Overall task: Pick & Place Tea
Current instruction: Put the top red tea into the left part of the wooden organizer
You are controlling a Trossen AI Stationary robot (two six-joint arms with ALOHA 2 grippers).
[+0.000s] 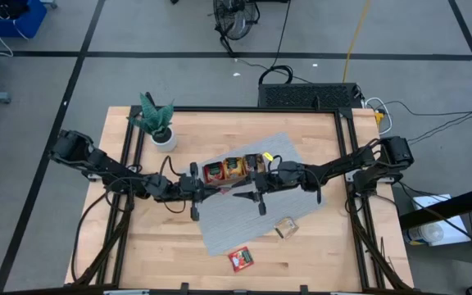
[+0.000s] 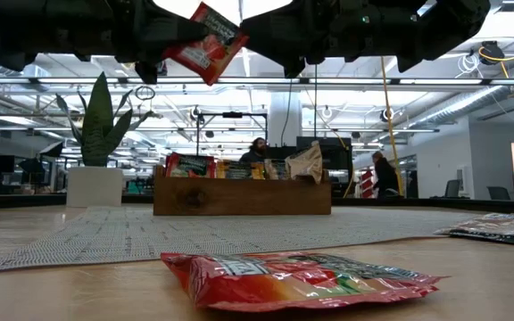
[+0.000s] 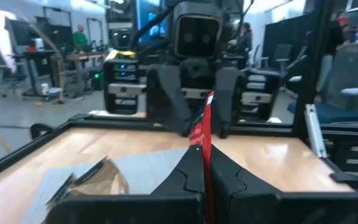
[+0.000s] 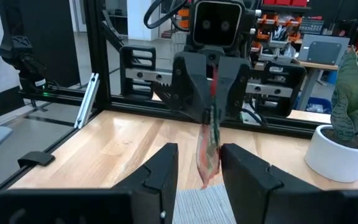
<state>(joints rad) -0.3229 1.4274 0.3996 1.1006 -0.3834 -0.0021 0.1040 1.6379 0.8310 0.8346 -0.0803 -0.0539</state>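
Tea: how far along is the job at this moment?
Partly done, if the tray is the goal: several sachets stand in the tray. In hand: the left gripper is shut on a held sachet in the air, facing the open right gripper. Left: a red sachet and a pale sachet lie outside the tray.

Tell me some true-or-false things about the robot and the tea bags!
1. The left gripper pinches a red tea sachet. True.
2. The right gripper is clamped on that sachet. False: its fingers stand open, the sachet hanging between them.
3. A red sachet on the table lies on the grey mat. False: it lies on bare wood.
4. A potted plant stands beside the mat. True.
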